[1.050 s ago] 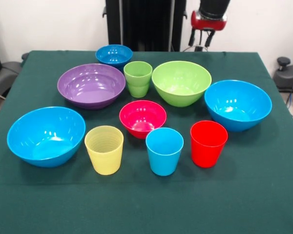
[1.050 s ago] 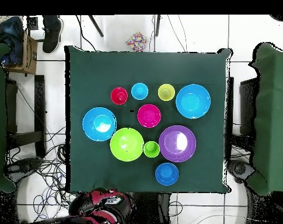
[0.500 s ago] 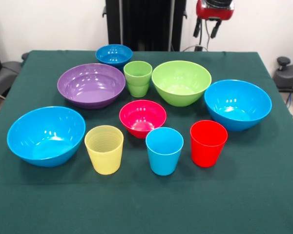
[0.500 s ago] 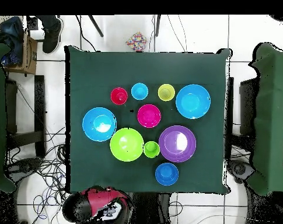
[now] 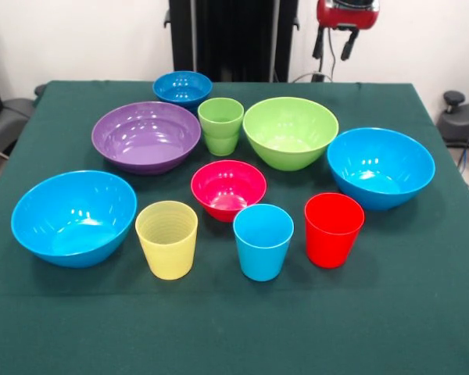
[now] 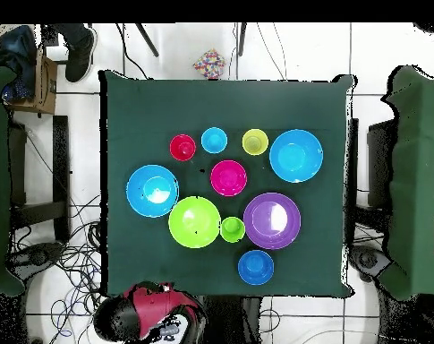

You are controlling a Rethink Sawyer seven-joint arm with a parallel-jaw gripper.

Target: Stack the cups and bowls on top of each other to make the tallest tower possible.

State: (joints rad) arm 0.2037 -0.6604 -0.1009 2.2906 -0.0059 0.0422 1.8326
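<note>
Green worktop point(image 5: 422, 297) carries all ten pieces, every one standing separate and mouth-up, none nested. Places as in the front view. Large light blue bowl point(image 5: 74, 219) sits near left, and the second large light blue bowl point(image 5: 381, 168) is at right. Purple bowl point(image 5: 146, 137) is far left of centre and lime green bowl point(image 5: 290, 133) far right of centre, with the green cup point(image 5: 220, 126) between them, just beside both. Pink-red bowl point(image 5: 228, 189) is at centre, dark blue bowl point(image 5: 182, 87) at the far edge behind the purple one. The near row, left to right, is yellow cup point(image 5: 166, 240), light blue cup point(image 5: 263, 242), red cup point(image 5: 334, 230), close to each other but apart. Only the hand point(image 5: 334, 47) has changed over the last second: it has pulled up and drifted slightly right, and now hangs at the top edge beyond the worktop's far side, well apart from every piece. Its fingers are spread with nothing between them. No cup or bowl has shifted. So no tower exists yet and stacking looks not started. The arm seems to be repositioning, not reaching. Likely next move is a descent onto a first piece. The lime green bowl is the large one nearest the hand.
</note>
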